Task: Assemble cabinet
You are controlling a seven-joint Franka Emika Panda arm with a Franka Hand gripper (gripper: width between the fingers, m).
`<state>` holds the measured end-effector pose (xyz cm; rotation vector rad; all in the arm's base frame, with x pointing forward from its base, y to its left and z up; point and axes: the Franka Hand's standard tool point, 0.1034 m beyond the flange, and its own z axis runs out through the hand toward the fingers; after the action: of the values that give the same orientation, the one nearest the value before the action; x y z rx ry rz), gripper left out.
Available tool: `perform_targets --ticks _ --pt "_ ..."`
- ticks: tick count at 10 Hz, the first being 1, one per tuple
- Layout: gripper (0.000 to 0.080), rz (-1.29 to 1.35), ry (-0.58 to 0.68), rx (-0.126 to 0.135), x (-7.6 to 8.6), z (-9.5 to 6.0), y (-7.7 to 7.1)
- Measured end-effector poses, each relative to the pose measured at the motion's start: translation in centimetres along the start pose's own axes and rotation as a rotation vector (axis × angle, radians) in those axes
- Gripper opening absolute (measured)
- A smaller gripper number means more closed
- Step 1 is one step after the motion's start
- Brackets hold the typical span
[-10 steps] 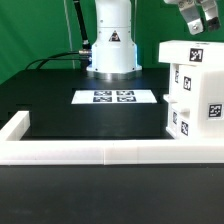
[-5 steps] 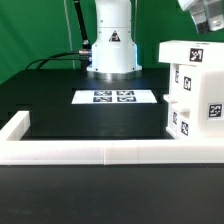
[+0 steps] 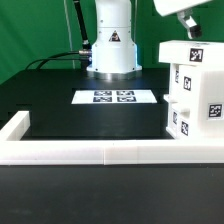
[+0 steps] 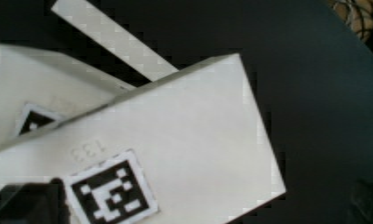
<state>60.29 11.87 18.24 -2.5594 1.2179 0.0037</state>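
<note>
The cabinet (image 3: 190,92) is a white box of stacked white parts with black-and-white tags, standing at the exterior view's right against the front rail. My gripper (image 3: 190,22) hangs above its top at the upper right edge of the exterior view, apart from it, with only a dark finger and the white hand showing. The wrist view looks down on the cabinet's white top panel (image 4: 183,120) and one of its tags (image 4: 108,186). The jaws are open. Nothing shows between them.
The marker board (image 3: 113,97) lies flat on the black table before the robot base (image 3: 111,50). A low white rail (image 3: 100,150) borders the table's front and the exterior view's left side; it also shows in the wrist view (image 4: 112,42).
The gripper has turned and shifted toward the exterior view's right above the cabinet, so more of the white hand shows. The cabinet has not moved.
</note>
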Motion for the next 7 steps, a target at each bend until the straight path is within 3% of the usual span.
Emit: perform_targets --ticks 4,7 --pt "0.0797 -0.249 0.000 0.000 0.12 0.00 0.08" --pt "0.0797 -0.652 0.009 -0.048 -0.14 0.10 0.20"
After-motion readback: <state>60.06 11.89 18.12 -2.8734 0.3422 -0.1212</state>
